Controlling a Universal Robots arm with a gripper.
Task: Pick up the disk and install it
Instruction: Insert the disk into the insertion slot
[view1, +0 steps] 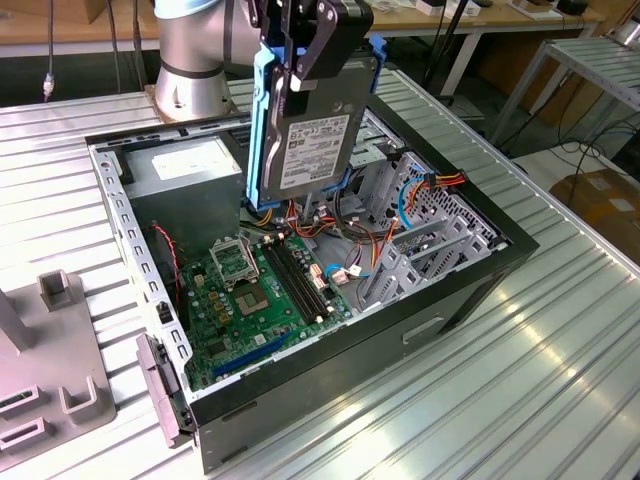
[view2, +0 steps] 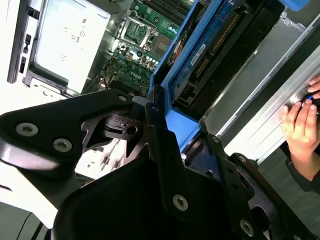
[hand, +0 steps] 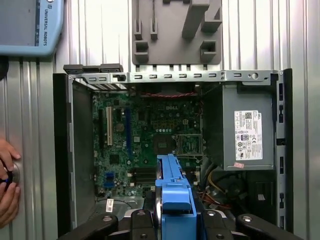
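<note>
Gripper (view1: 300, 75) pinches flat, blue-railed grey metal disk (view1: 315, 145) upright above open black computer case (view1: 330, 385)

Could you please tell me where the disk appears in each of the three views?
Exterior view: the disk stands upright, raised over the green motherboard.
Second wrist view: the disk is seen edge-on, overlapping the motherboard.
First wrist view: its blue rail is end-on, in front of the motherboard.
Shared landmark: the green motherboard.
</note>
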